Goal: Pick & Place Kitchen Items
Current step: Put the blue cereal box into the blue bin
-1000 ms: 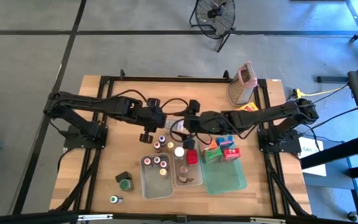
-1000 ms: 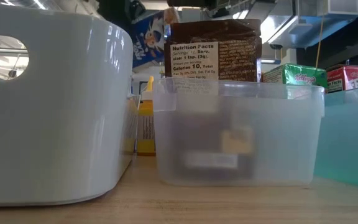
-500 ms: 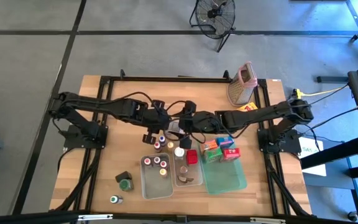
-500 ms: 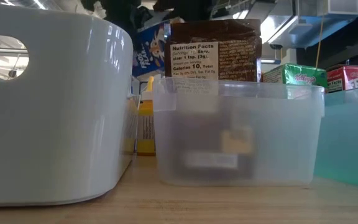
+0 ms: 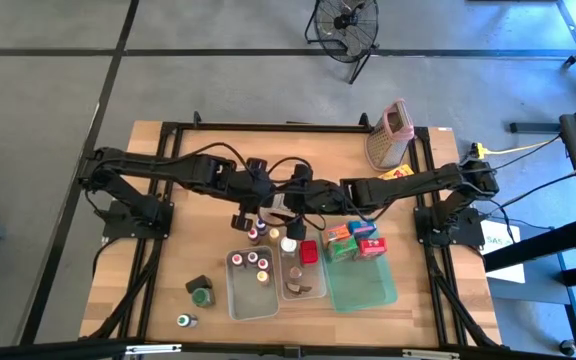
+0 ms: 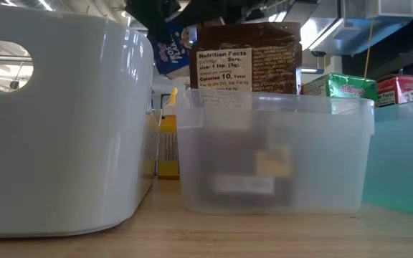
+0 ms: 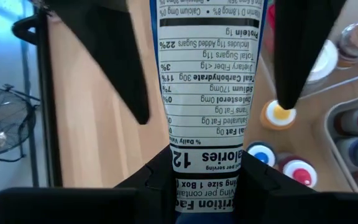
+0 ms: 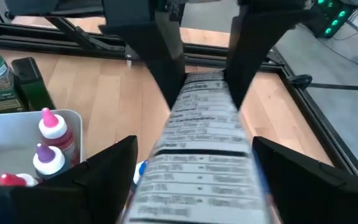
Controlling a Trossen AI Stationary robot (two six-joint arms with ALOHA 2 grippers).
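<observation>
Left wrist view: left gripper (image 7: 207, 177) clamps blue printed cardboard carton (image 7: 207, 81); right gripper (image 8: 194, 162), at its twelve o'clock, straddles it, fingers spread.

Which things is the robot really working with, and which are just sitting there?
Job things: blue cereal carton, clamped in the left gripper, with the open right gripper fingers either side.
Just lying about: metal grater; floor fan; green tray; clear tub.

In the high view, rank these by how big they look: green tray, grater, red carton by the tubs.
1. green tray
2. grater
3. red carton
The gaps are clear, none look alike.
</observation>
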